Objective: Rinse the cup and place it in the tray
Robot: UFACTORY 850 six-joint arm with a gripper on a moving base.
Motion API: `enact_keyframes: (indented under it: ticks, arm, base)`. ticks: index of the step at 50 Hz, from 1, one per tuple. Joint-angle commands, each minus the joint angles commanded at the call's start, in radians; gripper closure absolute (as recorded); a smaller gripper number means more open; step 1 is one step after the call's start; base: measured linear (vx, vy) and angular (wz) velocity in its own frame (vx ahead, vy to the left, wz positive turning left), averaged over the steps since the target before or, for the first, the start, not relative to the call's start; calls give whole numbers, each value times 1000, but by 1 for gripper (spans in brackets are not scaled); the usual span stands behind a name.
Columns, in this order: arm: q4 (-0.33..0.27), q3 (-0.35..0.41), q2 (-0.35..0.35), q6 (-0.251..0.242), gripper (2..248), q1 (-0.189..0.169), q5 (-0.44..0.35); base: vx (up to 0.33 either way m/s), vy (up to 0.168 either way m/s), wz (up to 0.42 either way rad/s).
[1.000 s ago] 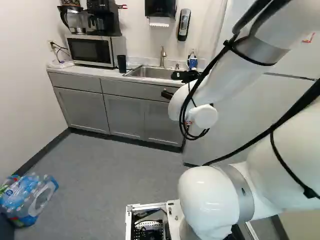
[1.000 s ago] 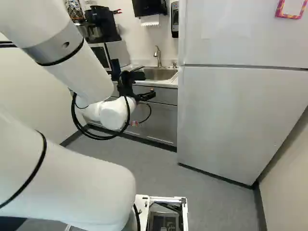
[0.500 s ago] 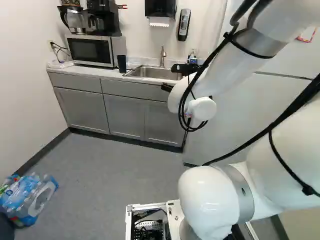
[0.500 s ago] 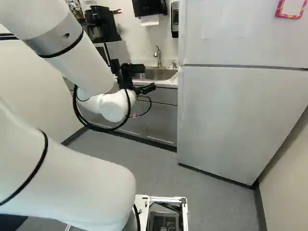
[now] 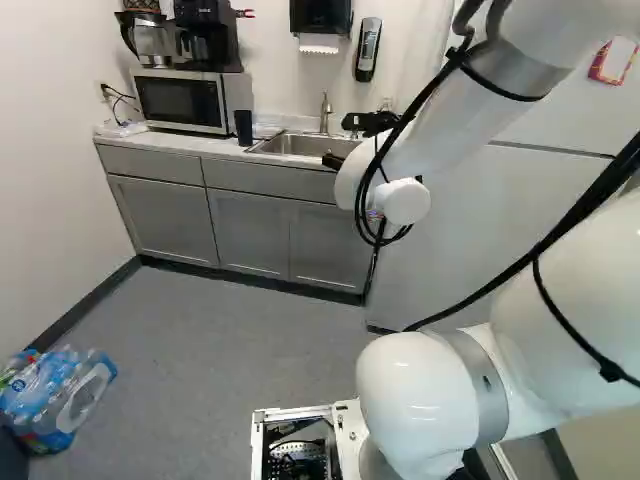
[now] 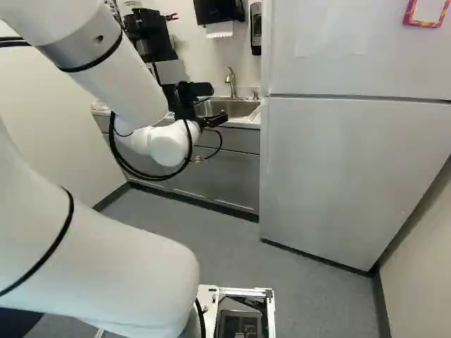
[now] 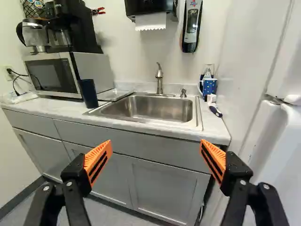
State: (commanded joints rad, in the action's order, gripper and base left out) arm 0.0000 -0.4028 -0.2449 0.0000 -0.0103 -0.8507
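So the sink (image 7: pixel 150 109) is set in the counter (image 7: pixel 42 106) ahead of me, faucet (image 7: pixel 159 84) behind the basin; left of that stands the cup (image 7: pixel 88 95), just beside the microwave (image 7: pixel 51 75), which has the coffee maker (image 7: pixel 77 28) on top; the tray (image 7: pixel 115 95) lies right of the cup, by the sink; fridge (image 6: pixel 331 176) stands right of the counter; bottle pack (image 5: pixel 55 395) is on the floor (image 5: pixel 220 345), off to my left.

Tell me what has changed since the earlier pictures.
The arm and its hand have shifted upward in both base views. The hand is open and holds nothing now; no pick-up or release shows. The base has stayed put, and so has the dark cup between the microwave and the sink.
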Motion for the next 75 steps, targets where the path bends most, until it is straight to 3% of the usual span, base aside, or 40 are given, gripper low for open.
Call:
enact_keyframes:
  ticks: [75]
  arm:
    - [0, -181, 18, 0, 3, 1, 114]
  base:
    - [0, 0, 0]
